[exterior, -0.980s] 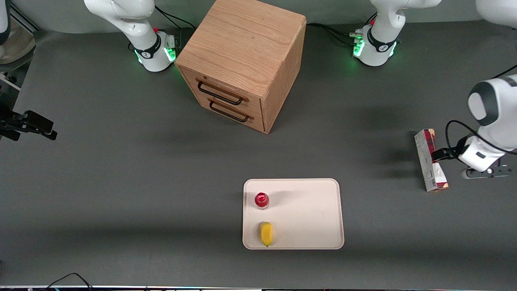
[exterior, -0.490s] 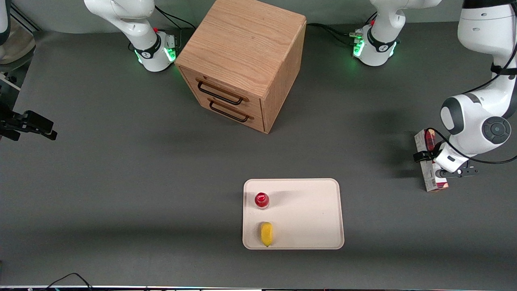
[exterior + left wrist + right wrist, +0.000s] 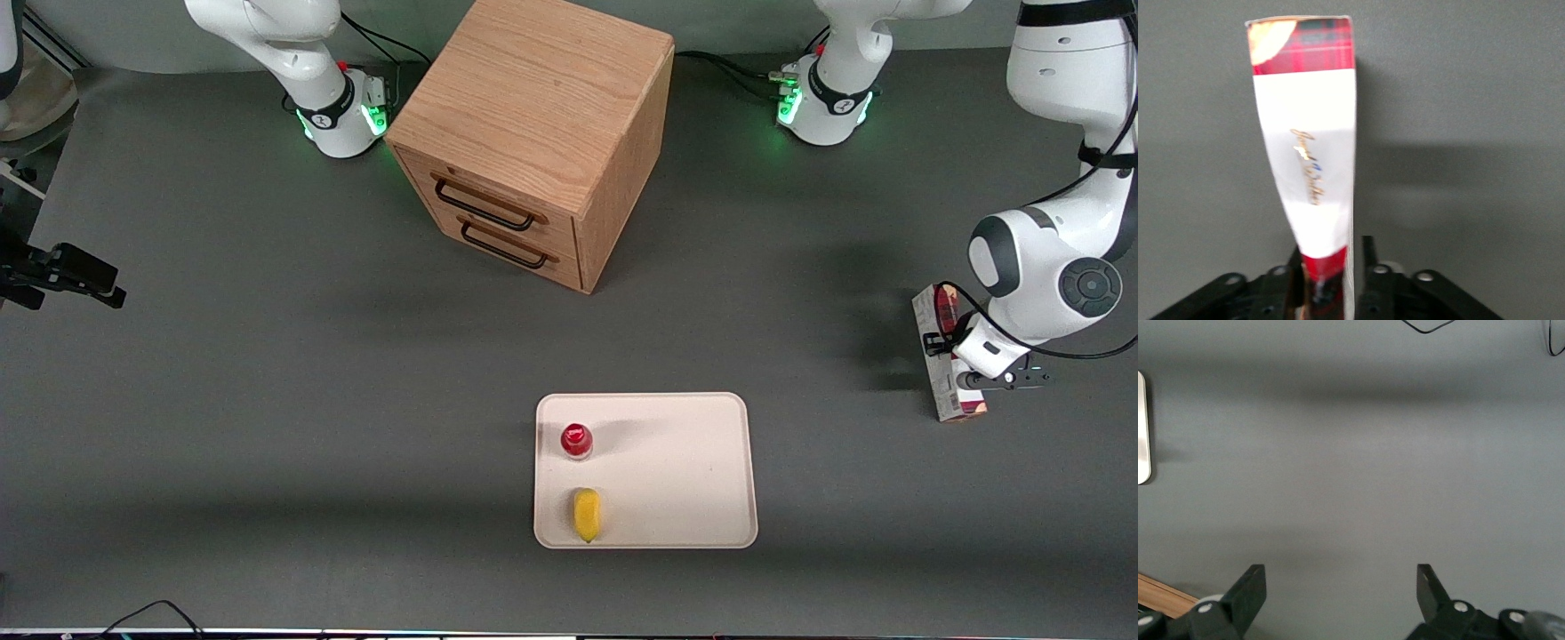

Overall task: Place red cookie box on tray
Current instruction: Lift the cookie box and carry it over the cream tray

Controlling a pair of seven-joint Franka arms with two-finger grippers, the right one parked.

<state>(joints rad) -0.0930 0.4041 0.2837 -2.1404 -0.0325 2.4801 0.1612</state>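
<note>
Tabletop [image 3: 267, 400]: one, dark grey, carries everything.
Cabinet [image 3: 533, 133]: one, wooden, two drawers with dark handles, farther from the front camera than the tray.
Tray [image 3: 676, 471]: one, cream, rounded corners, low rim, flat on the tabletop. Two items on it: a small red-capped bottle [image 3: 576, 440] upright, and a yellow piece [image 3: 586, 514] nearer the camera, the two apart.
Cookie box [image 3: 933, 356]: one, long and narrow, standing on a long edge at the working arm's end of the tabletop, well apart from the tray. Grey-white printed side faces the front camera's view; dark red strip along the top, white patch toward the nearer end. Wrist view: red plaid ends, broad white panel with gold script [image 3: 1308, 167].
Tool [image 3: 1331, 287]: one at work, down over the box's middle [image 3: 956, 356]. Fingers [image 3: 1368, 263] narrowly spread, one on each long face, pinching the box between them.
</note>
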